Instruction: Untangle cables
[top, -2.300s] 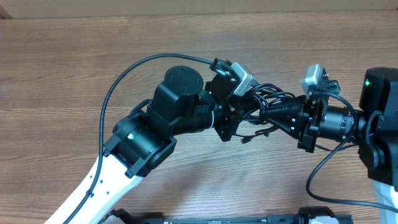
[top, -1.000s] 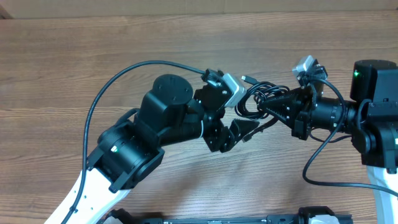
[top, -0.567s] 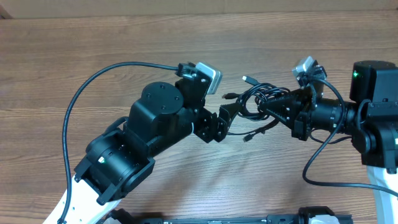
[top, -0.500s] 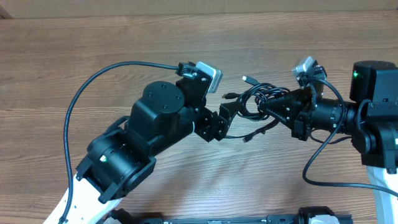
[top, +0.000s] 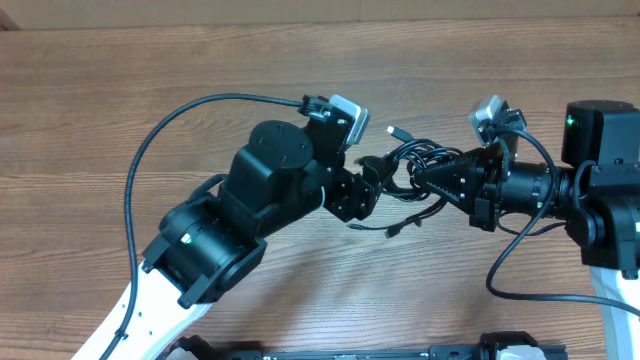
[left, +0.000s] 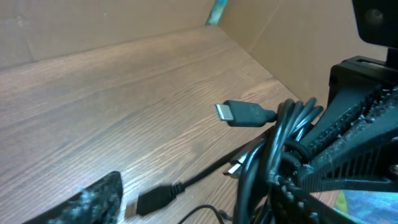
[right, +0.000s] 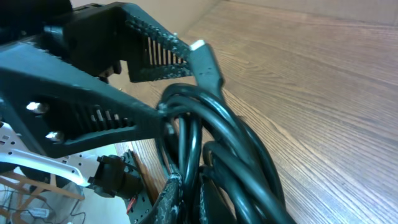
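Trailing ends (top: 393, 231): two thin tails hang above the table (top: 300, 60) on my side of the bundle. I take them for free ends and want them left slack, not pinned under an arm.

Left gripper (top: 368, 183): released, jaws spread, just beside the bundle's left flank and clamping nothing I can see. In the right wrist view its fingers bracket an outer loop.

Step in hand: my reading is that I am picking one strand to draw leftward out of the knot.

Right gripper (top: 420, 176): clenched on the cables (top: 425, 152), so it serves as the anchor.

Cables: several black loops bunched between the two grippers, apparently lifted off the table.

Silver-tipped plug (top: 392, 129): pokes out on the far side, free of both grippers.

Method: close on a single outer loop only, never two. Pull slowly, straight away from the anchor. If the whole bunch drags along, stop and choose another strand.

Risk: a plug head may catch inside a loop and tighten the knot.
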